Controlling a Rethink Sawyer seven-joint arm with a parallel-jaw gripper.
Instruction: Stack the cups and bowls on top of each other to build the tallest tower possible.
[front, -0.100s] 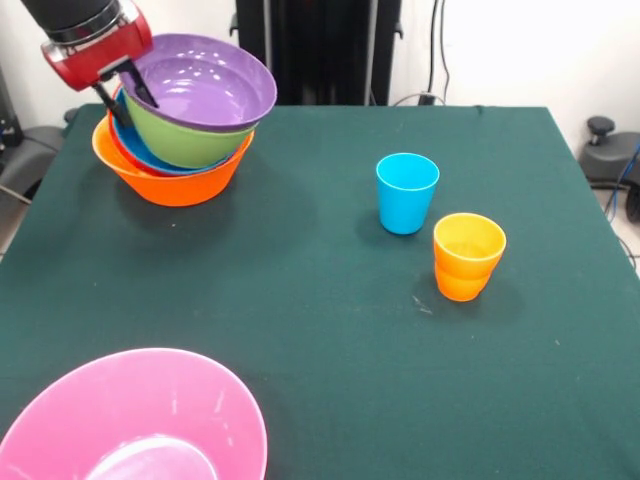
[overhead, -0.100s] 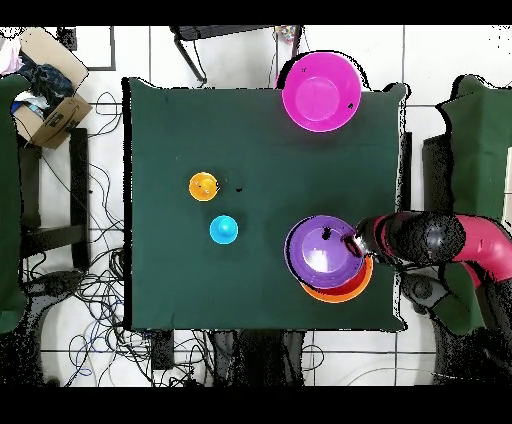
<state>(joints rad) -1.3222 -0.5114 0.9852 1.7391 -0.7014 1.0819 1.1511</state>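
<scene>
Stacking is midway: the hand (front, -0.100s: 125, 85) sits at the rim of the purple bowl (front, -0.100s: 205, 80), its fingers seemingly straddling the rim, though whether they pinch it I cannot tell. That bowl tops the tower (front, -0.100s: 175, 150), tilted on green, blue, red and orange bowls directly beside the hand. Counted: five bowls stacked, one pink bowl (front, -0.100s: 140, 420) well away across the tabletop (front, -0.100s: 320, 330), one blue cup (front, -0.100s: 407, 192), and a yellow cup (front, -0.100s: 469, 245). Next, probably levelling the purple bowl.

I see open green table (front, -0.100s: 300, 330) mid-cloth; blue cup (front, -0.100s: 407, 192) and yellow cup (front, -0.100s: 468, 256) block one side, pink bowl (front, -0.100s: 140, 420) a corner, tower (front, -0.100s: 185, 120) another.
</scene>
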